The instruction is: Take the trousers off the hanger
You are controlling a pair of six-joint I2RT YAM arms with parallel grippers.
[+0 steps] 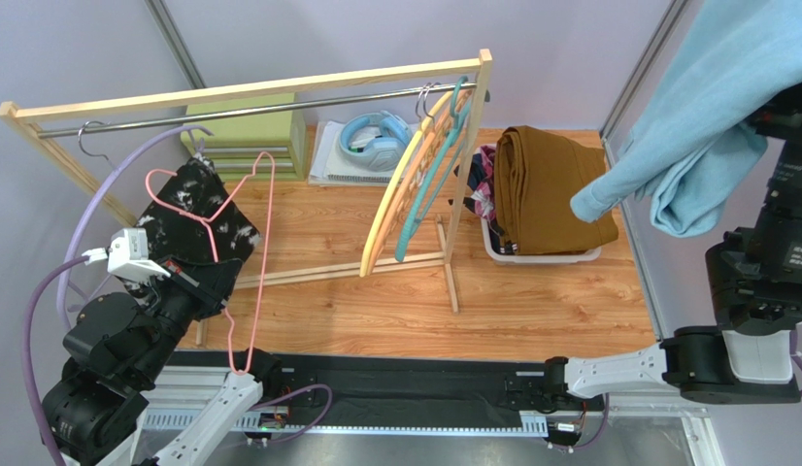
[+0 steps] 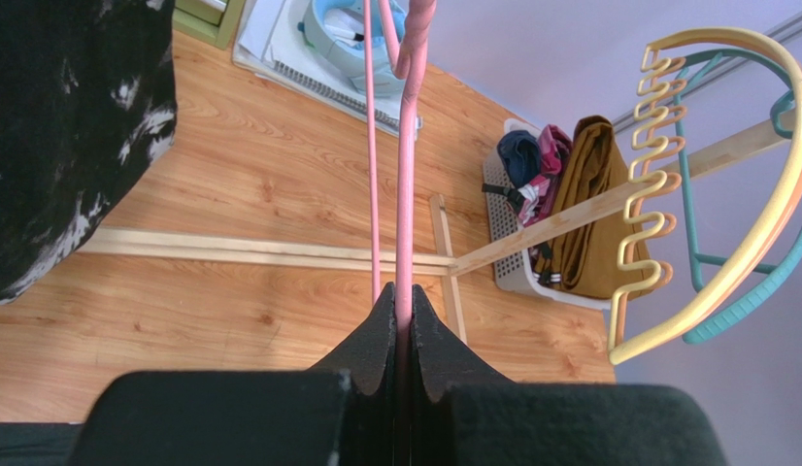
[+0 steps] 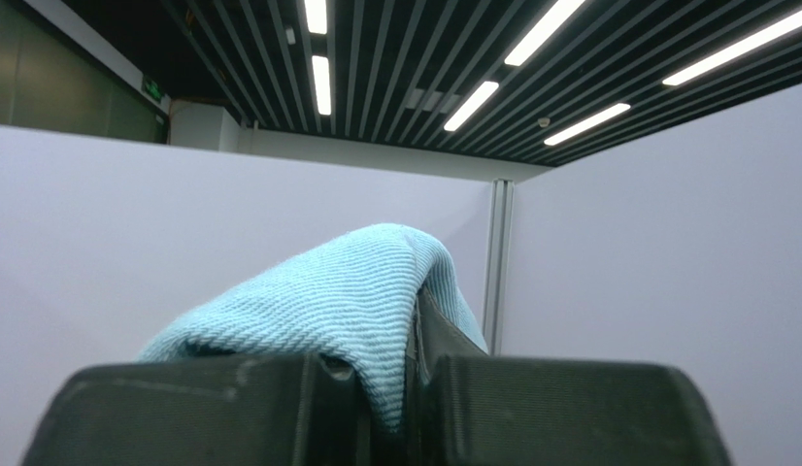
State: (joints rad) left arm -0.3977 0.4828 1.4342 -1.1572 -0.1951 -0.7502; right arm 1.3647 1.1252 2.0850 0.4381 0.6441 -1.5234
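Note:
My left gripper is shut on a rod of the pink wire hanger, low at the left in the top view. The black, white-speckled trousers hang bunched on a purple hanger, above my left wrist; they also show in the left wrist view. My right gripper is raised high and shut on the light blue trousers, which dangle at the top right. The mustard-brown trousers lie in a white basket with the pink floral and navy ones.
A wooden clothes rack with a metal rail spans the back; its foot bars lie on the wooden floor. A yellow hanger and a teal hanger hang at its right end. Headphones and a green box stand behind.

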